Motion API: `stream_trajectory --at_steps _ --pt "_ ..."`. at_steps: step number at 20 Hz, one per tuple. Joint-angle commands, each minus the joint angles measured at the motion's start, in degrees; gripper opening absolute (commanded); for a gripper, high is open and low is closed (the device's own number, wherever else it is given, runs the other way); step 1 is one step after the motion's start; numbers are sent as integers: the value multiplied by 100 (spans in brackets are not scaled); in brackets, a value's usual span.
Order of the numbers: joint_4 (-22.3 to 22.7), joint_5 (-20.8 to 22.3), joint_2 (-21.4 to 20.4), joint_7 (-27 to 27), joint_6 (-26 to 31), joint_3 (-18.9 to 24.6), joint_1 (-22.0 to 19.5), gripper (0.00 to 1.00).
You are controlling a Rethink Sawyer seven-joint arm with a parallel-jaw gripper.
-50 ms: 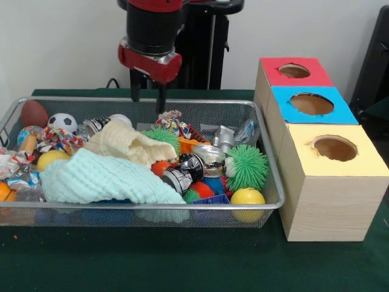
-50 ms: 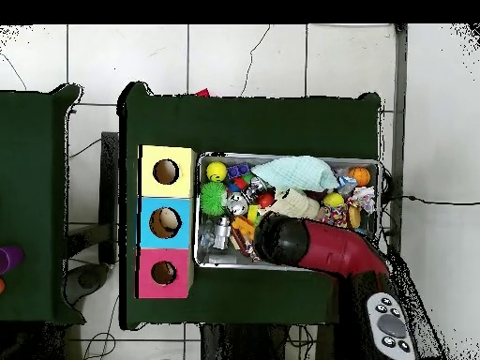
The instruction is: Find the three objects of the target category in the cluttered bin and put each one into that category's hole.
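The claw [image 1: 148, 100] hangs released and empty over the bin's [image 1: 267, 159] far side — above a knotted rope toy [image 1: 172, 123]. The bin sits on the green worktop [image 1: 182, 261], crowded with balls, cloths and cans. Beside it stand three boxes with holes — red [image 1: 294, 71], blue [image 1: 312, 104], yellow [image 1: 335, 148].

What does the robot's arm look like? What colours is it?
The arm is mostly red with a rounded black end, as the overhead view shows. In the front view its wrist is a black cylinder with a red band below it. The gripper has two thin black fingers pointing down. Near the base sits a grey panel with round buttons.
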State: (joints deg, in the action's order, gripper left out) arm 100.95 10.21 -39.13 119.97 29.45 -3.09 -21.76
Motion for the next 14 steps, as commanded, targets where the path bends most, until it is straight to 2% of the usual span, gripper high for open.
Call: stream_trajectory --at_steps 1,9,14 --pt "-60 197 131 -502 555 361 -600 100" --pt "-565 400 418 -1098 859 735 -1179 100" --pt "-868 549 698 -1219 914 925 -1363 100"
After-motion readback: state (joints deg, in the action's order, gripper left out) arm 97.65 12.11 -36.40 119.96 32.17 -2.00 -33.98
